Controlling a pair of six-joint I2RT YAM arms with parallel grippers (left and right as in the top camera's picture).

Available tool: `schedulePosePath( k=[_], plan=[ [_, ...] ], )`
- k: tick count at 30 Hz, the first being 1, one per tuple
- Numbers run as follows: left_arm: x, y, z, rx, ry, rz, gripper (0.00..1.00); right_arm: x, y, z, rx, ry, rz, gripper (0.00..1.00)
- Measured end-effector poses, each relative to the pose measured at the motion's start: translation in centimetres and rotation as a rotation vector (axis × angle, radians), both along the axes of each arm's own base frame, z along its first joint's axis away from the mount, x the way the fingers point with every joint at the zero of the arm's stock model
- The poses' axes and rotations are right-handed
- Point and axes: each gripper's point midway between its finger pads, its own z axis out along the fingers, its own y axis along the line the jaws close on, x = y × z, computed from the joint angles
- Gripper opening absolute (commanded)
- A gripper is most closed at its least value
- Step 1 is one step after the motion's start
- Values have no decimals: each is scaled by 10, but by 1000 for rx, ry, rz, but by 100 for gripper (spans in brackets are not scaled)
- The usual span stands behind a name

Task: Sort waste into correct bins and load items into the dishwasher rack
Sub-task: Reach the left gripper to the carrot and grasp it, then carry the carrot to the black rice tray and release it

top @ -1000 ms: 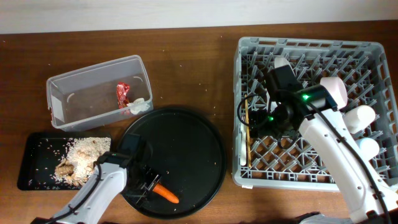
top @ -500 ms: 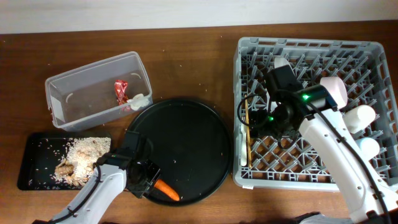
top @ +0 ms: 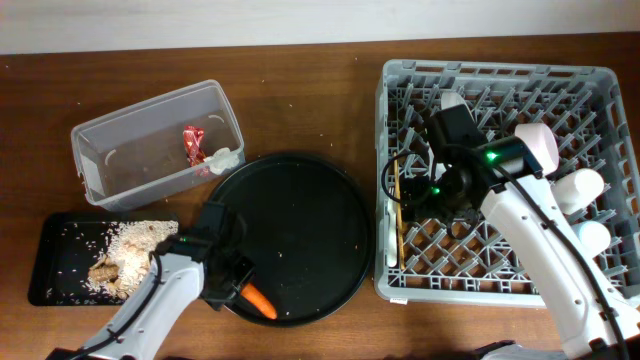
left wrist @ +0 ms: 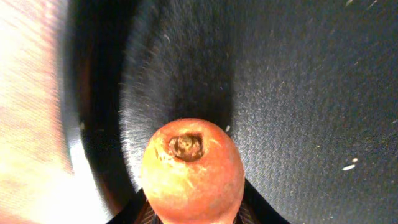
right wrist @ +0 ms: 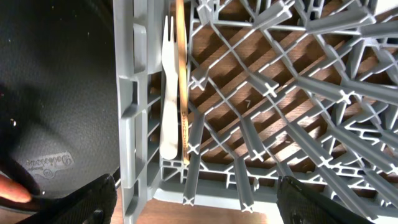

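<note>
Dishwasher rack [top: 490, 70] first: it fills the right side of the counter, and my right pincer [right wrist: 199, 204] hangs over its left edge, spread wide with nothing between the fingers. Below it the white fork [right wrist: 168, 93] and the wooden stick [right wrist: 181, 62] lie side by side in the outer row.

The round black tray [top: 300, 230] sits in the middle, bare but for crumbs. The clear tub [top: 150, 105] behind it to the left holds the red wrapper [top: 193, 147] and the crumpled paper [top: 222, 162]. The shallow black tray [top: 60, 250], just beside the round one on the left, holds the beige food scraps [top: 135, 245].

Smallest is the carrot [top: 260, 301], at the near left rim of the round tray. My left pincer [top: 238, 290] is closed partway on its thick end, and my wrist view shows the cut top dead centre. Whether it is off the surface yet I cannot tell.

As food waste it belongs, I judge, with the scraps. To do this well I should lift straight up before swinging left, since the raised rim is right beside me. The grip should stay firm but not crushing, because a tapered, smooth root can squirt out. I should lower it close over the shallow tray before opening, as a drop from height would scatter the crumbs.
</note>
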Motion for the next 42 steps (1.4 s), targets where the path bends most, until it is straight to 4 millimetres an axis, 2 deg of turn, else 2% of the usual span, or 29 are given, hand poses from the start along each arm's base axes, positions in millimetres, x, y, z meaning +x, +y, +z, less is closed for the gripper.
schedulePosePath(
  k=[4,7,10,12,16,20,25,30,35,38,42],
  plan=[
    [22,11,27,78,-52,-54,16,0,0,0,-2,-1,-1,86],
    [53,21,56,105,-138,-70,19,0,0,0,-3,-1,-2,86],
    [72,49,74,142,-188,-1,21,0,-1,0,-3,0,-1,86],
    [77,78,79,170,-196,88,22,-1,-1,0,-4,3,-1,86],
    [68,140,79,224,-176,276,22,-1,-1,0,-4,3,-1,85],
    [49,202,80,297,-163,478,22,-1,-1,0,-4,3,-1,86],
    [29,247,80,346,-157,638,22,-1,-1,0,-5,6,-1,86],
    [11,270,66,361,-93,722,22,-3,-1,-1,-7,11,-1,85],
    [5,282,35,353,-3,745,22,-4,-2,-1,-8,14,-1,86],
    [6,282,22,341,28,740,32,-4,-2,-1,-8,17,-1,86],
    [6,283,19,340,36,736,43,-4,-2,-1,-8,17,-1,86]
  ],
)
